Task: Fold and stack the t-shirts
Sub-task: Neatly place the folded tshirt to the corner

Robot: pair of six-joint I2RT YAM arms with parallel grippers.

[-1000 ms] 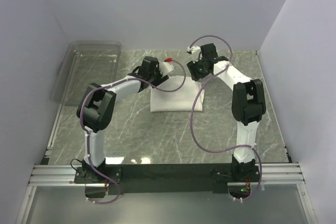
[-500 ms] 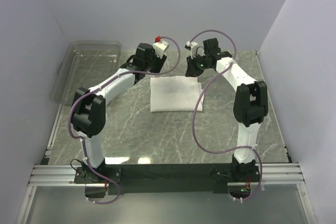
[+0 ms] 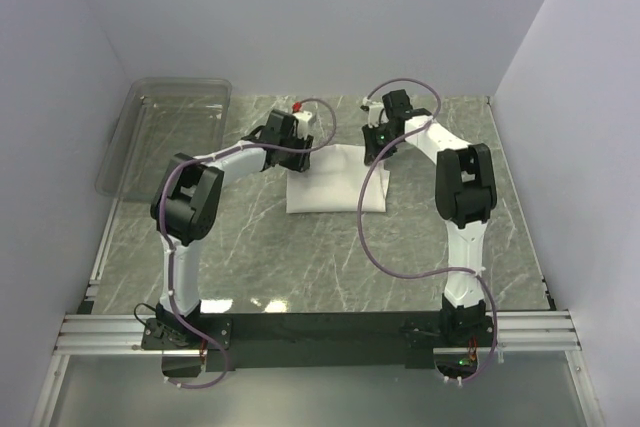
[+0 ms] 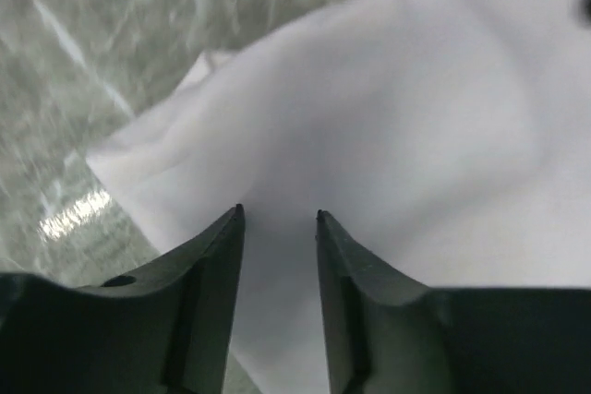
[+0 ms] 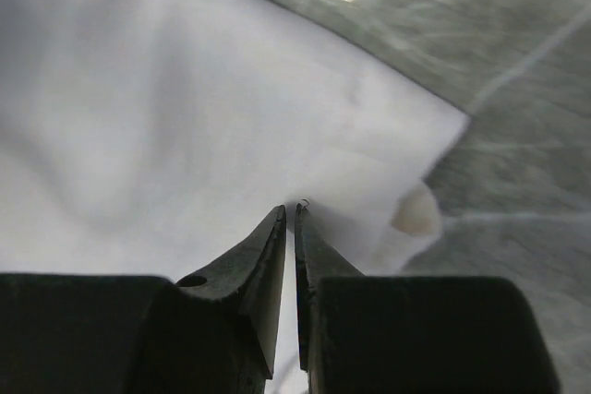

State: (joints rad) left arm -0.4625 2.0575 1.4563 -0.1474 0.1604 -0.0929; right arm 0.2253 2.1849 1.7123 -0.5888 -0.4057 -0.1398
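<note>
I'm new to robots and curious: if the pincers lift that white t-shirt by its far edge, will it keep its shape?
Probably not: the t-shirt shows soft dips and rounded folds up close, so it would likely sag and unfold. It looks thin, so probably light. Pushed across the table, it may bunch rather than slide.

White t-shirt [image 3: 325, 187], plain on the face I see. Beneath it, table [image 3: 300, 257]: grey-green marble, white veins. Left of the t-shirt, bin [image 3: 165, 132]: clear. Over it, left gripper [image 4: 278, 216] and right gripper [image 5: 291, 207]: near-black. Cable [image 3: 363, 232]: purple. At its far left corner, a red spot [image 3: 298, 107], perhaps wrist hardware.
</note>
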